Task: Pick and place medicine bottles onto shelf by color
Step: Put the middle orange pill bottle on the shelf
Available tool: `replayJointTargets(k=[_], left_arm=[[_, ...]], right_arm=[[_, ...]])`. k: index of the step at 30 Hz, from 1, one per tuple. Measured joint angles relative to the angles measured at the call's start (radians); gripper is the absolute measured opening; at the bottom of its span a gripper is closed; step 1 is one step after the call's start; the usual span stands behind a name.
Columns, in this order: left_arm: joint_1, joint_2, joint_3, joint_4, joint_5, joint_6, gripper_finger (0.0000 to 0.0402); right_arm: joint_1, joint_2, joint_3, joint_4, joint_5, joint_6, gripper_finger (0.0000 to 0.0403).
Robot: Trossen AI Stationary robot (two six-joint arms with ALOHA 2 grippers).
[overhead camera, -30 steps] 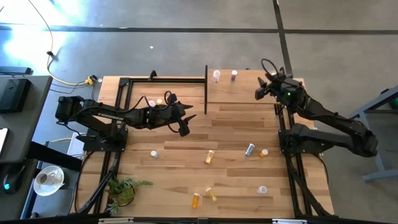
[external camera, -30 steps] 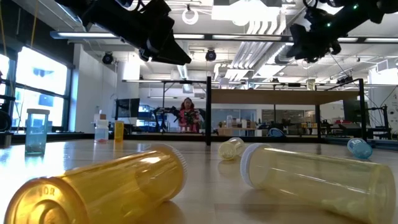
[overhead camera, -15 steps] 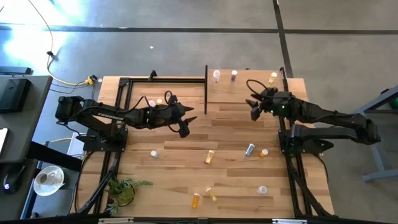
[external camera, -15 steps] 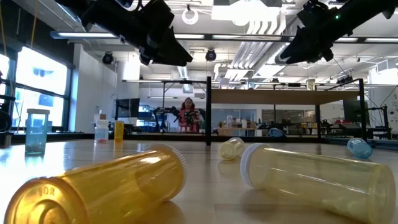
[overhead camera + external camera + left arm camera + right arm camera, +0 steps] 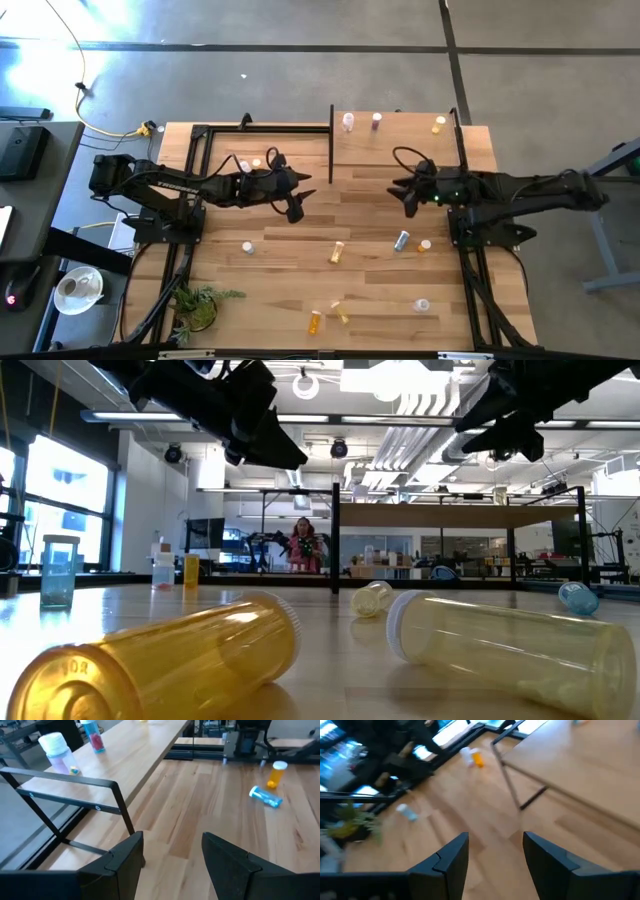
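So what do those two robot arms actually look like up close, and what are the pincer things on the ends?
Both arms are dark, nearly black, built from slim jointed segments with thin black cables looping off them. The left gripper and the right gripper each end in two flat, matte black fingers with angular, blocky edges. A small green light glows on the right arm near its wrist.

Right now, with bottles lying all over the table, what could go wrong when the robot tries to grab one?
Many bottles lie on their sides, like the big yellow bottle and the orange bottle, so a touch might roll them away. The open right gripper hangs close to the shelf and could bump its black post. The teal bottle and small orange bottle sit close together, so grabbing one may knock the other.
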Motion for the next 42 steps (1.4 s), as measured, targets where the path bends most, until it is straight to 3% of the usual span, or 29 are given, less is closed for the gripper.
replayJointTargets(k=[9,16,25,36,42], left_arm=[[0.000,0.000,0.000,-0.001,0.000,0.059,0.0191],[0.000,0.000,0.000,-0.036,0.013,-0.064,0.0192],[-0.001,0.000,0.000,-0.060,0.065,-0.181,0.0193],[-0.001,0.000,0.000,-0.060,0.065,-0.184,0.0193],[0.000,0.000,0.000,-0.060,0.063,-0.183,0.0191]], right_arm=[[0.145,0.075,0.000,0.170,0.010,0.085,0.0178],[0.211,0.076,0.002,0.164,-0.005,0.082,0.0178],[0.307,0.120,0.197,-0.140,0.045,0.063,0.0178],[0.410,0.171,0.247,-0.482,0.037,0.481,0.0178],[0.503,0.220,0.246,-0.585,0.036,0.718,0.0178]])
